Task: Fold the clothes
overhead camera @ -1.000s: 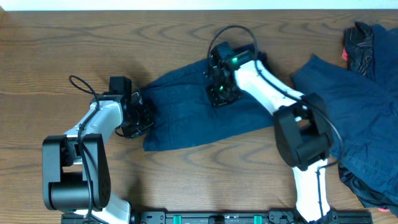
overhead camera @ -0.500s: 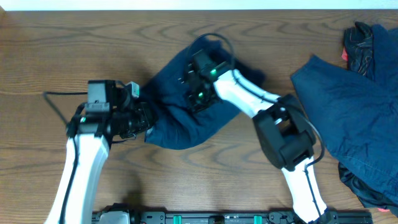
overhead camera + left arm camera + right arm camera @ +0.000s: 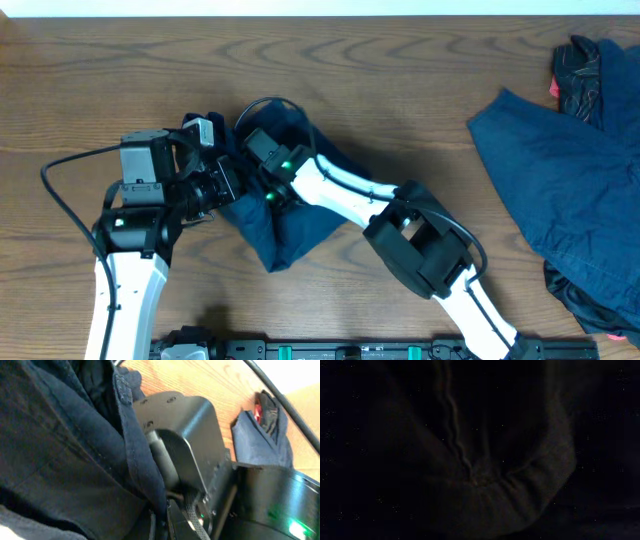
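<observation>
So one pair of navy shorts (image 3: 290, 225) is scrunched into a lump left of the middle of the table (image 3: 420, 90), with both arms crowded right on it. The left gripper (image 3: 228, 186) sits against the lump's left edge and the right gripper (image 3: 266, 168) is buried in the top folds. The left one's fingers are shut, but honestly can't tell if the right one's are clamped or loose. The right wrist view is just dark cloth. More navy clothes (image 3: 560, 180) lie spread out well apart on the right.
</observation>
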`<state>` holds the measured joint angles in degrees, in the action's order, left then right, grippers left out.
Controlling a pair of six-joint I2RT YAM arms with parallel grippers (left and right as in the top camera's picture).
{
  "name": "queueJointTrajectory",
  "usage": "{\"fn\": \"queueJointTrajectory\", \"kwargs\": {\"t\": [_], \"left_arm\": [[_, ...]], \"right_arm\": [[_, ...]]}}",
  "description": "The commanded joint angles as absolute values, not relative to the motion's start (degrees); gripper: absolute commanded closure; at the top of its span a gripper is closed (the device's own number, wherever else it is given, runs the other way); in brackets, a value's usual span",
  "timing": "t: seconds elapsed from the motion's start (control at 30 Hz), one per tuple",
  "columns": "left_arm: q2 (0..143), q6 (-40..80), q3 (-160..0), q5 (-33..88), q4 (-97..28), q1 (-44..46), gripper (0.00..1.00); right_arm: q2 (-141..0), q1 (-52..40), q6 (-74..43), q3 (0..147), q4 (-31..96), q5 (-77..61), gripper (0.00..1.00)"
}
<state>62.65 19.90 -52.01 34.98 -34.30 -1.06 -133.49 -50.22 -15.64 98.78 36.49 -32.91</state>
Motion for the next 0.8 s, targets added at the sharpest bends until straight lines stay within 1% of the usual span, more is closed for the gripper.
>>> {"fn": "queueJointTrajectory", "kwargs": {"t": [0.0, 0.1, 0.17, 0.37, 0.5, 0.63, 0.77], "left_arm": [[63.4, 19.7, -54.0, 33.3, -33.0, -0.9, 0.94], [64.5, 19.6, -54.0, 33.3, -32.4, -0.9, 0.94], [65.3, 19.6, -54.0, 33.3, -32.1, -0.9, 0.94], [67.6, 19.6, -54.0, 33.4, -29.5, -0.9, 0.94], [69.5, 19.6, -54.0, 33.4, -25.4, 0.4, 0.94], [72.7, 19.6, -54.0, 33.4, -19.4, 4.0, 0.94], [78.1, 20.8, -54.0, 33.4, -13.6, 8.6, 0.94]], "right_arm": [[-133.3, -48.3, -16.3, 102.0, 39.2, -29.3, 0.68], [-130.6, -44.7, -17.3, 105.3, 42.4, -22.5, 0.61], [-128.7, -41.8, -19.4, 107.3, 44.4, -18.0, 0.55], [-125.9, -32.1, -19.2, 109.1, 49.4, -12.4, 0.55], [-126.4, -27.1, -16.7, 106.8, 53.0, -12.2, 0.57], [-126.4, -25.2, -15.1, 101.6, 52.8, -12.2, 0.59], [-126.4, -25.3, -15.2, 97.0, 51.2, -12.3, 0.59]]}}
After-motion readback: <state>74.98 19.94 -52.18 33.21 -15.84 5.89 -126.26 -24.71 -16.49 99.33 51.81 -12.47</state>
